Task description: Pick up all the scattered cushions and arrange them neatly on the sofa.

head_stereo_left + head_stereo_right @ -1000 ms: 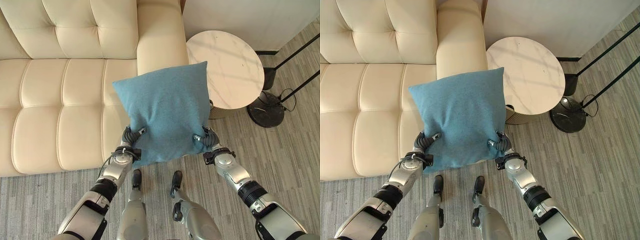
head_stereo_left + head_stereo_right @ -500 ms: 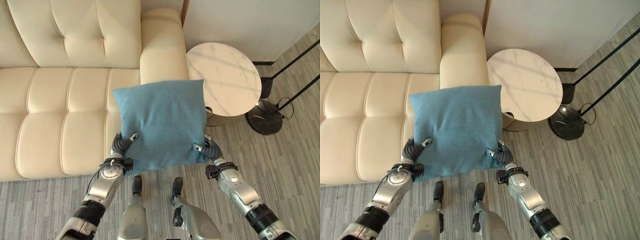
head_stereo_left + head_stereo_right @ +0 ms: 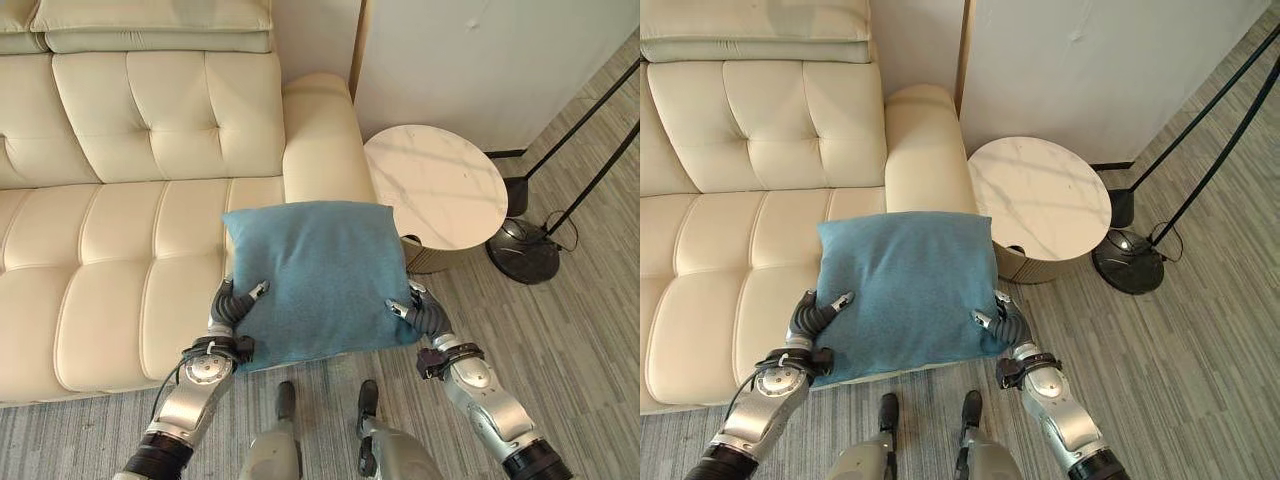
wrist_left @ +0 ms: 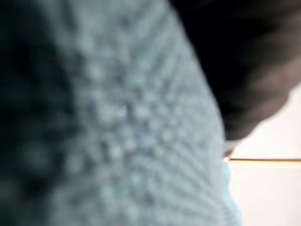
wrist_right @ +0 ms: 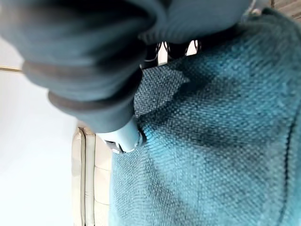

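Observation:
A square blue cushion hangs in front of me, held up between both hands over the right end of the cream sofa. My left hand is curled round its lower left corner, thumb on the front face. At the lower right corner my right hand pinches the cloth the same way. The blue weave presses close against the right hand's dark cover in the right wrist view, and the cushion's cloth sits right up against the left wrist camera.
The sofa's armrest rises just behind the cushion. A round marble side table stands to its right by a white wall. A black floor lamp base with slanted poles sits further right on the striped grey floor.
The whole picture has shifted, so more of the sofa's backrest and the wall shows now. The cushion sits lower and flatter in view, still held at both lower corners.

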Tool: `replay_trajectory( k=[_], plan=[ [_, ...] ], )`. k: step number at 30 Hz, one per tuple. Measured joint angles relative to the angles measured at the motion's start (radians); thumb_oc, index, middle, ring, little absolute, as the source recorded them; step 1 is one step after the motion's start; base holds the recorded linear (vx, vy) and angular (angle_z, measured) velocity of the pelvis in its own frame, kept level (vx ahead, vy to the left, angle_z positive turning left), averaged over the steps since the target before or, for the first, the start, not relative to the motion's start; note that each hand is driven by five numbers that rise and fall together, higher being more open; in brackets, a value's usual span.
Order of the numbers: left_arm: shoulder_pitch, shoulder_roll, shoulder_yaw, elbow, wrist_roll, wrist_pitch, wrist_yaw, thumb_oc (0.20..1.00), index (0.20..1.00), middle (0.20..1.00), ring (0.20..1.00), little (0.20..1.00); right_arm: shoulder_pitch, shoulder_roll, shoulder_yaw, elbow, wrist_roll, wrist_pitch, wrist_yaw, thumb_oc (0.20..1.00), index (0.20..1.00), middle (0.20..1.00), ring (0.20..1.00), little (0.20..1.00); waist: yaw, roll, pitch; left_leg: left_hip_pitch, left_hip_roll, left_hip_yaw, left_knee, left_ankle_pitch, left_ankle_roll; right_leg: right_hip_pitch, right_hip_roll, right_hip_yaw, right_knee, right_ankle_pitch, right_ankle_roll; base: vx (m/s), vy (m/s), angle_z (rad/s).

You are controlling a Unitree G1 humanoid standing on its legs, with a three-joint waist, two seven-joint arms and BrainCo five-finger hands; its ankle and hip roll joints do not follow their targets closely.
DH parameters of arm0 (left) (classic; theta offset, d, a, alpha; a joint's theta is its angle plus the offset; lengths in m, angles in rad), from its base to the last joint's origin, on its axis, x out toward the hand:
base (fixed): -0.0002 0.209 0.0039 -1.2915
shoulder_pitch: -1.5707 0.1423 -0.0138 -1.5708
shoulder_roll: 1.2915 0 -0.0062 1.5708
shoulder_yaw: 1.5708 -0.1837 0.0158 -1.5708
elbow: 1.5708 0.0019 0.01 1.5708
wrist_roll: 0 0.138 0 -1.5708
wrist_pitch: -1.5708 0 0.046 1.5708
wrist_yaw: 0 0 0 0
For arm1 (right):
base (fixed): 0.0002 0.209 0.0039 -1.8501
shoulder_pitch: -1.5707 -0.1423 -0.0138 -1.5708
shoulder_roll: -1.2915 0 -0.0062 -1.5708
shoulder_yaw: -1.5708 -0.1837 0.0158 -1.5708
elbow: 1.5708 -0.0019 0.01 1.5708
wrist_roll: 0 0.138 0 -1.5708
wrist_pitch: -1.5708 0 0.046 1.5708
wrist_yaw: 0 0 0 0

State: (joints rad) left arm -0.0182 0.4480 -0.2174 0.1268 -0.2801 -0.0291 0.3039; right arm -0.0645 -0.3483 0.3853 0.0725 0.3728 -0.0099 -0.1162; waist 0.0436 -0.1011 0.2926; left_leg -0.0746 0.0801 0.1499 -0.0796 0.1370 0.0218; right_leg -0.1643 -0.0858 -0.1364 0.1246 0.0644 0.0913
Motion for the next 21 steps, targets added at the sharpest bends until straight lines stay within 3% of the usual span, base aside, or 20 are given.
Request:
replay_trajectory(
  k=[2,3,4,6,8,11,14,15,16,17,18,19,20,21],
  plan=[
    [0.037,0.001,0.024,-0.050,0.025,0.006,-0.006,0.200,0.200,0.200,0.200,0.200,0.002,-0.021,0.006,-0.005,0.000,0.000,0.021,0.200,0.200,0.200,0.200,0.200,0.028,0.005,-0.016,-0.010,0.049,0.013,0.002,0.017,-0.008,-0.031,0.026,0.023,0.307,-0.191,0.017,-0.16,-0.081,-0.15],
    [0.051,0.006,0.025,-0.062,0.025,0.006,-0.007,0.200,0.200,0.200,0.200,0.200,0.002,-0.020,0.005,-0.007,0.000,0.000,0.025,0.200,0.200,0.200,0.200,0.200,0.048,-0.007,-0.025,-0.011,0.055,0.028,0.002,0.019,-0.012,0.004,0.026,0.030,0.315,-0.235,0.028,-0.17,-0.177,-0.45],
    [0.062,0.005,0.026,-0.060,0.024,0.007,-0.007,0.200,0.200,0.200,0.200,0.200,-0.009,-0.012,0.004,-0.010,0.000,-0.001,0.031,0.200,0.200,0.200,0.200,0.200,0.068,-0.012,-0.035,-0.020,0.058,0.026,0.005,0.046,-0.050,0.081,0.042,0.035,0.160,-0.265,-0.056,-0.19,-0.225,-0.42],
    [0.091,-0.041,0.025,-0.056,0.021,0.011,-0.009,0.200,0.200,0.200,0.200,0.200,0.005,-0.028,0.001,-0.009,0.000,-0.001,0.030,0.200,0.200,0.200,0.200,0.200,0.070,0.034,-0.048,-0.039,0.093,0.016,0.020,0.057,-0.044,0.116,0.098,0.036,0.080,-0.204,-0.074,-0.20,-0.205,-0.17],
    [0.096,-0.074,0.019,-0.037,0.017,0.013,-0.023,0.200,0.200,0.200,0.200,0.200,0.035,-0.054,0.001,-0.007,0.001,-0.001,0.030,0.200,0.200,0.200,0.200,0.200,0.071,0.043,-0.053,-0.082,0.113,-0.015,0.090,0.057,-0.045,0.115,0.118,0.037,0.064,-0.198,-0.087,-0.23,-0.182,0.14],
    [0.091,-0.088,-0.025,-0.002,0.005,0.022,-0.029,0.200,0.200,0.200,0.200,0.200,0.048,-0.093,-0.004,0.002,0.001,-0.001,0.025,0.200,0.200,0.200,0.200,0.200,0.057,0.073,-0.052,-0.149,0.151,-0.068,0.134,0.119,-0.108,0.112,0.169,-0.025,0.065,-0.199,-0.127,-0.27,-0.134,0.65],
    [0.068,-0.093,-0.027,-0.002,-0.023,0.026,-0.029,0.200,0.200,0.200,0.200,0.200,0.047,-0.098,-0.008,0.000,0.003,-0.002,0.013,0.200,0.200,0.200,0.200,0.200,0.040,0.100,-0.052,-0.191,0.137,-0.117,0.093,0.241,-0.166,0.055,0.151,-0.104,0.155,-0.239,-0.173,-0.15,-0.029,0.66],
    [0.062,-0.091,-0.026,-0.002,-0.023,0.028,-0.029,0.200,0.200,0.200,0.200,0.200,0.048,-0.097,-0.005,0.000,0.003,-0.002,0.010,0.200,0.200,0.200,0.200,0.200,0.040,0.101,-0.052,-0.193,0.130,-0.121,0.087,0.260,-0.166,0.047,0.139,-0.119,0.168,-0.238,-0.188,-0.14,-0.024,0.58],
    [0.059,-0.082,-0.025,0.001,-0.023,0.028,-0.029,0.200,0.200,0.200,0.200,0.200,0.051,-0.088,-0.004,0.001,0.004,-0.002,0.007,0.200,0.200,0.200,0.200,0.200,0.039,0.082,-0.053,-0.206,0.110,-0.108,0.137,0.193,-0.149,0.044,0.106,-0.145,0.165,-0.227,-0.208,-0.12,-0.018,0.39],
    [0.047,-0.065,-0.019,0.006,-0.024,0.028,-0.029,0.200,0.200,0.200,0.200,0.200,0.051,-0.069,-0.004,-0.006,0.006,-0.001,0.007,0.200,0.200,0.200,0.200,0.200,0.039,0.033,-0.060,-0.205,0.058,-0.072,0.236,0.023,-0.114,0.053,0.056,-0.158,0.097,-0.172,-0.206,-0.07,-0.014,0.51],
    [0.038,-0.063,-0.018,0.008,-0.024,0.028,-0.029,0.200,0.200,0.200,0.200,0.200,0.051,-0.067,-0.005,-0.016,0.011,-0.002,0.007,0.200,0.200,0.200,0.200,0.200,0.020,0.024,-0.061,-0.195,0.046,-0.052,0.257,-0.017,-0.119,0.077,0.045,-0.171,0.041,-0.141,-0.195,-0.03,0.063,0.92],
    [0.022,-0.075,-0.018,0.011,-0.024,0.028,-0.029,0.200,0.200,0.200,0.200,0.200,0.051,-0.078,-0.015,-0.020,0.023,-0.002,0.005,0.200,0.200,0.200,0.200,0.200,-0.012,0.042,-0.069,-0.111,0.056,-0.036,0.228,-0.017,-0.094,0.095,0.048,-0.202,0.003,-0.120,-0.181,0.00,0.119,0.88],
    [0.014,-0.082,-0.019,0.017,-0.024,0.028,-0.029,0.200,0.200,0.200,0.200,0.200,0.052,-0.077,-0.019,-0.020,0.025,-0.002,-0.001,0.200,0.200,0.200,0.200,0.200,-0.017,0.049,-0.067,-0.075,0.079,-0.021,0.231,-0.048,-0.076,0.104,0.032,-0.255,0.002,-0.113,-0.179,0.08,0.157,1.26],
    [0.000,-0.083,-0.025,0.025,-0.024,0.028,-0.030,0.200,0.200,0.200,0.200,0.200,0.071,-0.071,-0.032,-0.022,0.034,-0.002,-0.006,0.200,0.200,0.200,0.200,0.200,-0.057,0.041,-0.066,-0.055,0.103,0.056,0.232,-0.098,-0.084,0.135,0.021,-0.311,-0.024,-0.105,-0.170,0.08,0.165,1.21]
  ],
)
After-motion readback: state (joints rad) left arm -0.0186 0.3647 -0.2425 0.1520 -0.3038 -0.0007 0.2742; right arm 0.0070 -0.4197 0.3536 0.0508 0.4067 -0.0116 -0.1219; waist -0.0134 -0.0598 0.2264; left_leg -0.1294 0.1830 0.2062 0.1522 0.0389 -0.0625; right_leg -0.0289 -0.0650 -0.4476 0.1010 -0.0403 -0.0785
